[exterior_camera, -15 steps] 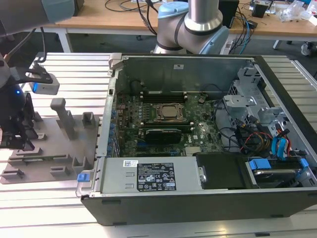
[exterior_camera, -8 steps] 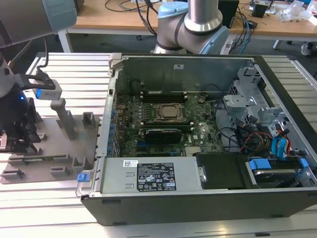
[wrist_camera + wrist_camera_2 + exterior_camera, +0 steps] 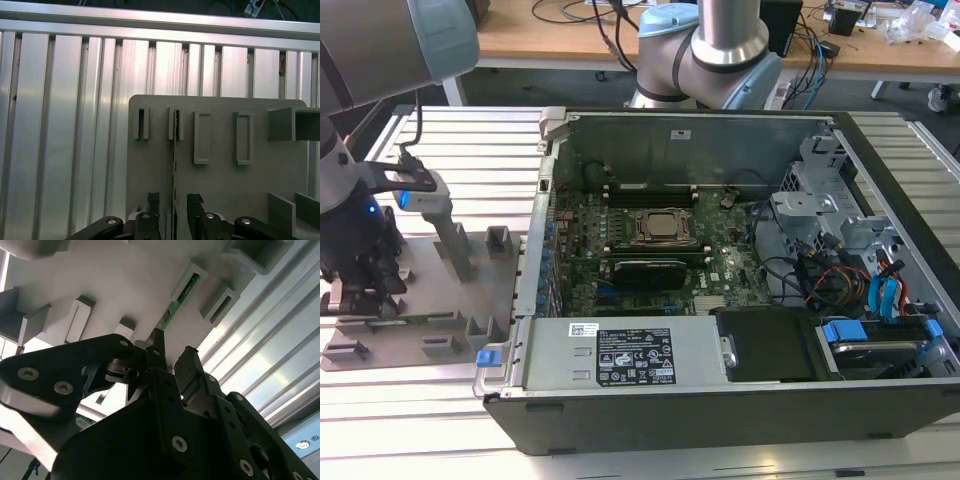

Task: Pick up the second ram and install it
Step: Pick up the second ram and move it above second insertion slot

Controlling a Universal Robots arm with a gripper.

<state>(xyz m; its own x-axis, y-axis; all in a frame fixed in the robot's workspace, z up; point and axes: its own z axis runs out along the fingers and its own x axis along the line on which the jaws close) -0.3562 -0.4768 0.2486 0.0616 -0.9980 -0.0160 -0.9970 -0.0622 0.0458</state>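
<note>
Slatted aluminium tabletop carries all items; its ribs run behind the tray in the first wrist view.

Open black-and-grey desktop computer case lies on its side, taking the centre and the exterior view's right. The wide green motherboard is exposed inside.

Grey and pale-blue robot arm comes in at the exterior view's left and reaches down over the tray.

Flat grey plastic holder tray with raised slotted blocks sits on the tabletop just beside the case, on the exterior view's left. It is also seen in both wrist views.

Black two-fingered hand is low over the tray. In both wrist views it is parted narrowly, one finger on each side of the stick. In the first wrist view a slim gap shows between each of the fingers and the board, so it is not clamped.

The second ram, a thin green circuit-board stick, stands on edge in the tray. Its far end is seated in a slotted block and its near end lies between the fingers.
</note>
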